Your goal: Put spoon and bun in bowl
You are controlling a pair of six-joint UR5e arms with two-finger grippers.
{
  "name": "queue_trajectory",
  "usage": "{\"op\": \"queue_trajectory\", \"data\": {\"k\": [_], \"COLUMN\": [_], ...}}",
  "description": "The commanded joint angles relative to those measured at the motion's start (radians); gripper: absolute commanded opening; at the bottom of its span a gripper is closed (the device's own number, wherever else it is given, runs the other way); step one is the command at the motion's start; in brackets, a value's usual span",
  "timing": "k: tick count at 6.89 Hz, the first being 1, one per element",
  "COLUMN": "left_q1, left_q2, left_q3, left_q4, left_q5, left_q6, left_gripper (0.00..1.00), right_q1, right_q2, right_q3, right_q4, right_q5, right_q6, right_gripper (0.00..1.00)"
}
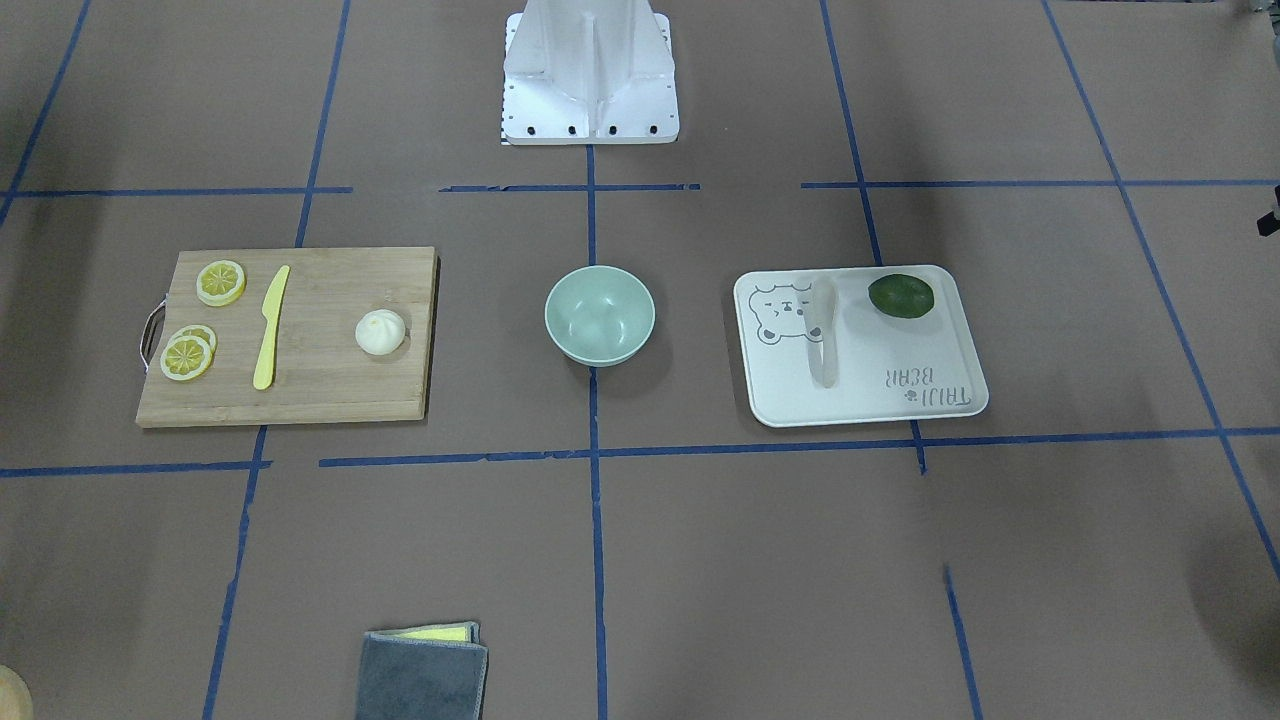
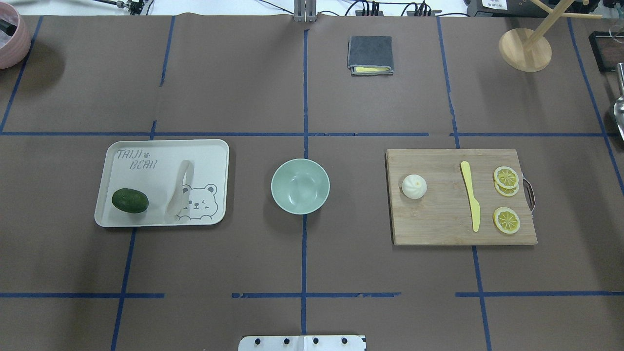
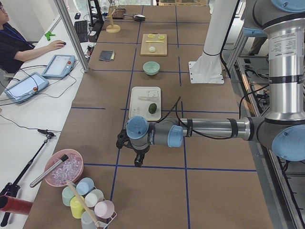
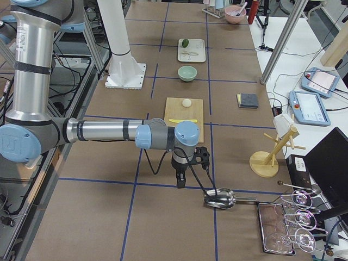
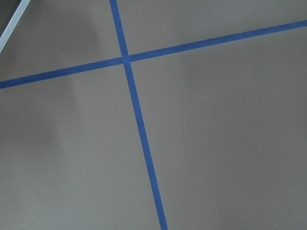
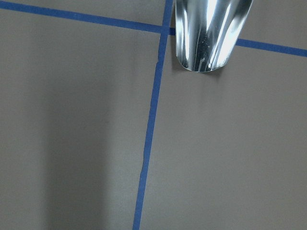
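First, locate the left end effector (image 3: 137,161) low over the bare surface (image 2: 243,253), outboard of the tray (image 2: 209,161); treat its finger state as open. Find the spoon (image 2: 179,190) flat on that tray, near the lime (image 2: 130,201), with long axis roughly toward and away from the robot base. Note the bowl (image 2: 300,187) at centre, empty. Find the bun (image 2: 414,186) upright on the cutting board (image 2: 438,219), close to the board edge nearest the bowl. Locate the right end effector (image 4: 179,182) outboard of the board; likewise open. Assign spoon to left arm, bun to right: nearer in each case, with each item inboard, toward the bowl.
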Motion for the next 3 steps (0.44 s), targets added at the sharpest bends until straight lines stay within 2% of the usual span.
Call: {"op": "queue_trajectory", "data": {"k": [1,3], "left_q1": [0.000,0.000], "left_q2": [-0.005,-0.009], "left_q3": [-0.003,-0.034], "left_q4": [-0.006,-0.038], "left_q5": [0.001,0.000], "left_q6": [0.002,0.002], "left_gripper": [1.00,1.00], "right_q1": [0.000,-0.006], "right_q2": [0.000,0.020], "right_q3": [0.003,0.008], "right_q4": [0.003,0.003], "right_q5": [0.002,0.005], "right_q6": [0.000,0.000], "right_gripper": [1.00,1.00]}}
